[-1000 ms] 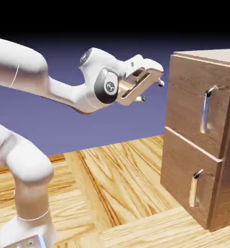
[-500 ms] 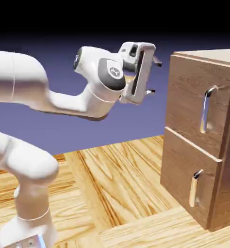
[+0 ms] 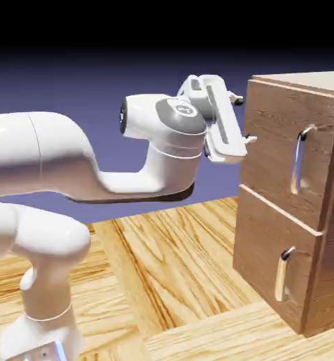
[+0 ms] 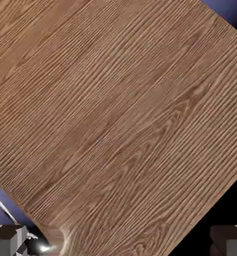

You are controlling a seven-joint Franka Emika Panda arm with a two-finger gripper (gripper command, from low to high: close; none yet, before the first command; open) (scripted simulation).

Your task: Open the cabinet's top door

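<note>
Cabinet (image 3: 328, 84) ahead, its top door (image 3: 272, 148) closed on the exterior view's right, I'd bring my spread, empty end effector (image 3: 244, 120) across toward the upper silver handle (image 3: 298, 161), squaring the fingers astride the bar before closing and pulling.

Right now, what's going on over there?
A white robot arm is reaching toward a wooden cabinet, with the job of opening its top door. Its fingers are spread apart with nothing held between them. In the exterior view, the long silver handle is free of them, farther to the right. Both the top door and the bottom door are shut.
</note>
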